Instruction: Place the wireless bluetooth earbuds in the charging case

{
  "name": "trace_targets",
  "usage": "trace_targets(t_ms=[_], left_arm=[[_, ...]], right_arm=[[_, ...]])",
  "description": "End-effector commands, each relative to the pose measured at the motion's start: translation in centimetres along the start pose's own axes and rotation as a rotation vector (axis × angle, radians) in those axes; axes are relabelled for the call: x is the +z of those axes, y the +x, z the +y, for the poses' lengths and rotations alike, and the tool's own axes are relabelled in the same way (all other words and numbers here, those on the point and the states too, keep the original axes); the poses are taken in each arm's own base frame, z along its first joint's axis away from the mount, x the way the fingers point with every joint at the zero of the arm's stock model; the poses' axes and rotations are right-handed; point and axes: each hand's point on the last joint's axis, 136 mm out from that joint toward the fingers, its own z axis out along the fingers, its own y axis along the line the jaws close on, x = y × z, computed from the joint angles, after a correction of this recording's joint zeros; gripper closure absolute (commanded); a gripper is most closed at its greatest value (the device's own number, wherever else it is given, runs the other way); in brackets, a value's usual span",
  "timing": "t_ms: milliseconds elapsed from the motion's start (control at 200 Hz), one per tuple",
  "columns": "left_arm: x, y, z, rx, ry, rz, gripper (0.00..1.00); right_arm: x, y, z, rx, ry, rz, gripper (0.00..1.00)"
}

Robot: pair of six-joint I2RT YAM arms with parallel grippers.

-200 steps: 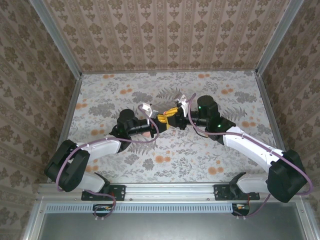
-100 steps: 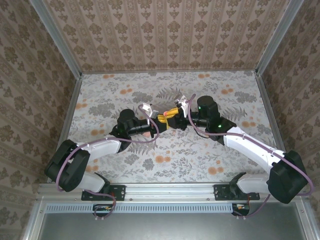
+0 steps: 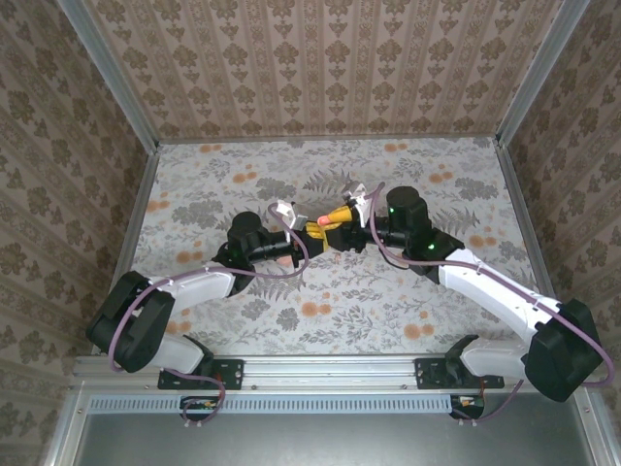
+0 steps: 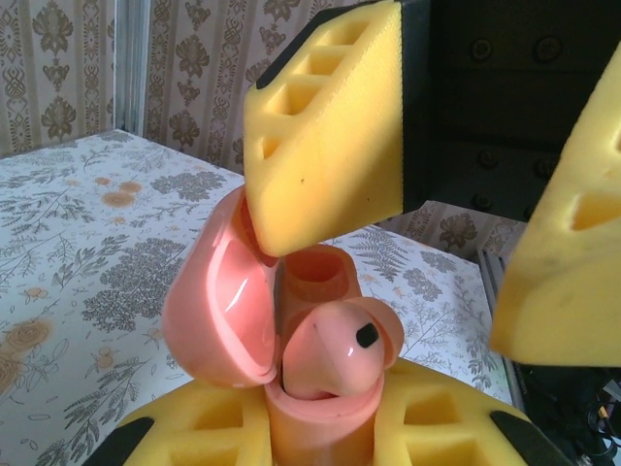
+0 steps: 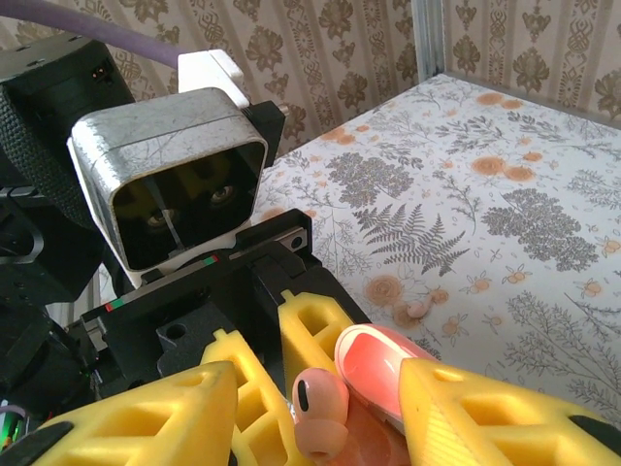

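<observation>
Now: left fingers (image 4: 184, 437) are clamping the open pink charging case (image 4: 312, 435) above the worktop (image 3: 437, 291), centre; one earbud (image 4: 330, 354) is sitting crooked in its socket. The right fingers (image 4: 330, 126) are standing apart, holding nothing. Judgement: nudging it straight down, clear of the lid (image 4: 218, 311), should seat it.

No legible text, brand, number or sign on anything in view. Nearest things to a marking: a plain black dot on the earbud (image 4: 325, 361), and a thin red-and-green strip on the black bracket (image 5: 146, 325) under the silver camera housing (image 5: 170, 184). Neither carries letters or digits.
</observation>
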Motion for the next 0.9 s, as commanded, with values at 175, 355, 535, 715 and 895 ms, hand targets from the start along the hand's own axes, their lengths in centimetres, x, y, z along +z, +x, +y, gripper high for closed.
trace_targets(t_ms=[175, 355, 535, 715, 895], left_arm=[[-0.1, -1.3, -0.4, 0.083, -0.011, -0.026, 0.81], [-0.5, -0.6, 0.0, 0.116, -0.048, 0.002, 0.81], [-0.8, -0.3, -0.2, 0.151, -0.054, 0.03, 0.81], [-1.1, 0.3, -0.4, 0.202, -0.058, 0.061, 0.81], [-1.2, 0.9, -0.5, 0.223, -0.061, 0.089, 0.81]], right_arm=[[-2.0, -2.5, 0.8, 0.053, 0.014, -0.053, 0.48], [-3.3, -2.2, 0.4, 0.154, 0.082, 0.011, 0.46], [-4.1, -0.4, 0.2, 0.304, 0.135, 0.128, 0.49], [-4.7, 1.2, -0.2, 0.383, 0.185, 0.186, 0.45], [-4.9, 1.5, -1.0, 0.4, 0.234, 0.162, 0.3]])
